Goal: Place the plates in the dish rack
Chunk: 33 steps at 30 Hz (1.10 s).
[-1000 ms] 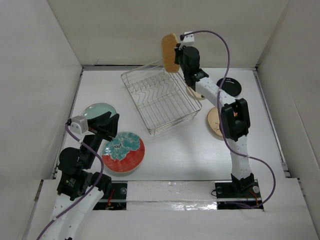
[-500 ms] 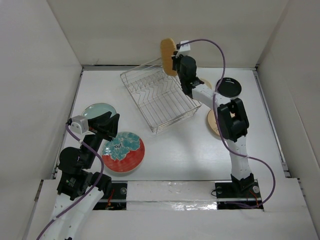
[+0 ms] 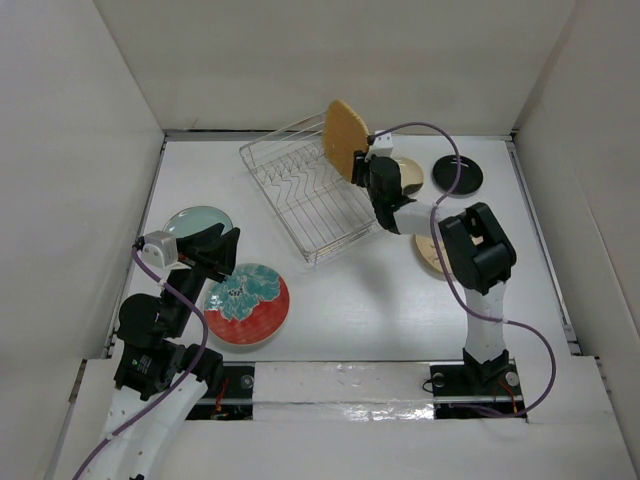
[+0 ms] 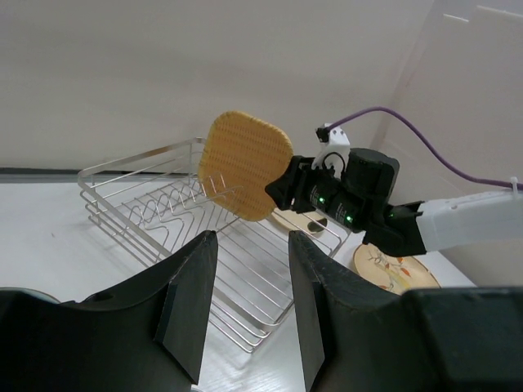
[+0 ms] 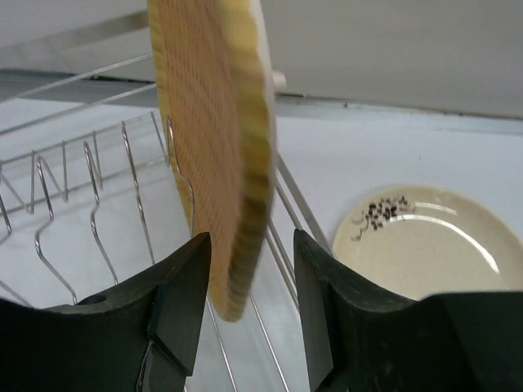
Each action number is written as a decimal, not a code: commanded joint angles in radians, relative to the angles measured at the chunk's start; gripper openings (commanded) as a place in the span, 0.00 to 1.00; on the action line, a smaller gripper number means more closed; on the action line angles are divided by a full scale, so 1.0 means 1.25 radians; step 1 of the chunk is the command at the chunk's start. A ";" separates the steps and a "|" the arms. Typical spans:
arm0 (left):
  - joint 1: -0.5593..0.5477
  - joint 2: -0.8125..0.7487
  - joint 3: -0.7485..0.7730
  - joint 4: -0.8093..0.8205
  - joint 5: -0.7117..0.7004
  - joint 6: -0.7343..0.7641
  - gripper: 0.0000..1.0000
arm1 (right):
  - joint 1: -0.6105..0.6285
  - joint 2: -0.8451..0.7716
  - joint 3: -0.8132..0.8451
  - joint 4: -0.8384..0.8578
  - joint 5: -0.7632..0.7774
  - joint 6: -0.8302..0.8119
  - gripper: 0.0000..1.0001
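Right gripper (image 5: 250,269): jaws just parted; grip released
Wooden plate (image 3: 345,138): lowered since, tilted over dish rack (image 3: 300,215); likely dropping in
Left gripper (image 4: 249,269): jaws spread, empty

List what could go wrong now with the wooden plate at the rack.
1. The wooden plate stands tilted at the right edge of the rack, and the right tool is narrower than the plate. The plate may tip out over the rack's side instead of settling into a slot.
2. If it falls outward, it would likely hit the cream plate lying just beside the rack.
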 commanded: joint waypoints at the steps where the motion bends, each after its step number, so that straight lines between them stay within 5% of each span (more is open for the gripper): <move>1: -0.004 0.000 0.000 0.037 0.018 -0.001 0.37 | 0.009 -0.080 -0.048 0.108 0.021 0.059 0.54; 10: -0.004 -0.013 0.000 0.030 0.019 -0.001 0.37 | 0.009 -0.217 -0.083 0.012 0.020 0.096 0.72; 14: -0.004 -0.019 0.000 0.030 0.022 -0.001 0.37 | 0.002 -0.337 -0.164 -0.071 0.030 0.184 0.72; 15: -0.004 -0.020 0.000 0.030 0.023 -0.001 0.37 | 0.002 -0.369 -0.200 -0.079 0.051 0.208 0.63; 16: -0.004 -0.022 0.000 0.030 0.023 -0.003 0.37 | 0.002 -0.438 -0.240 -0.079 0.064 0.265 0.30; 18: -0.004 -0.026 0.000 0.030 0.025 -0.003 0.37 | -0.034 -0.503 -0.362 -0.084 0.066 0.354 0.00; 22: -0.004 -0.027 0.000 0.034 0.029 -0.005 0.37 | -0.093 -0.573 -0.438 -0.093 -0.061 0.345 0.00; 25: -0.004 -0.029 -0.001 0.034 0.031 -0.005 0.37 | -0.093 -0.517 -0.311 -0.202 -0.165 0.286 0.18; 26: -0.004 -0.031 -0.001 0.032 0.028 -0.005 0.37 | -0.086 -0.491 -0.261 -0.243 -0.180 0.242 0.40; 28: -0.004 -0.032 -0.001 0.030 0.025 -0.004 0.37 | -0.070 -0.414 -0.133 -0.310 -0.160 0.187 0.64; 33: -0.004 -0.033 -0.001 0.029 0.026 -0.003 0.37 | -0.085 -0.239 0.126 -0.443 -0.165 0.102 0.81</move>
